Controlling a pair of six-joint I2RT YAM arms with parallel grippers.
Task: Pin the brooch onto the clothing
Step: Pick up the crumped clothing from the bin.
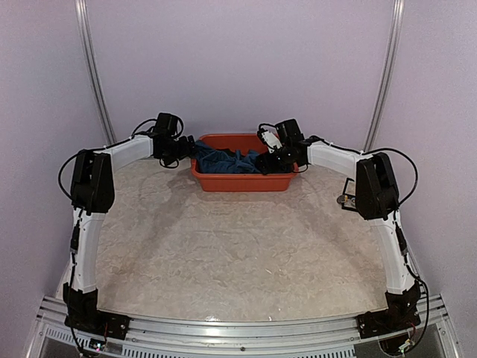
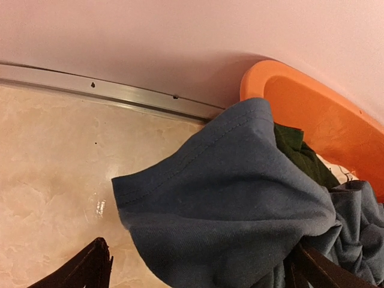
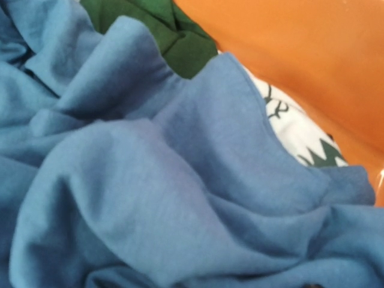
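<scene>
Marble table [image 1: 223, 253], navy shirt [image 1: 223, 160] in orange tub [image 1: 238, 183], left tool [image 2: 201, 258] wide, right tool [image 1: 262, 160] unclear.

The soft navy-blue T-shirt [image 3: 150, 180] is burying most of the dark green cloth [image 3: 174, 30]; the view's edge is cropping the black fingers [image 2: 90, 267] of the left gripper [image 1: 185, 147].

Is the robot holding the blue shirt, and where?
Cannot be told. The left end effector stands open over the shirt; the right end effector hides its fingers.
</scene>
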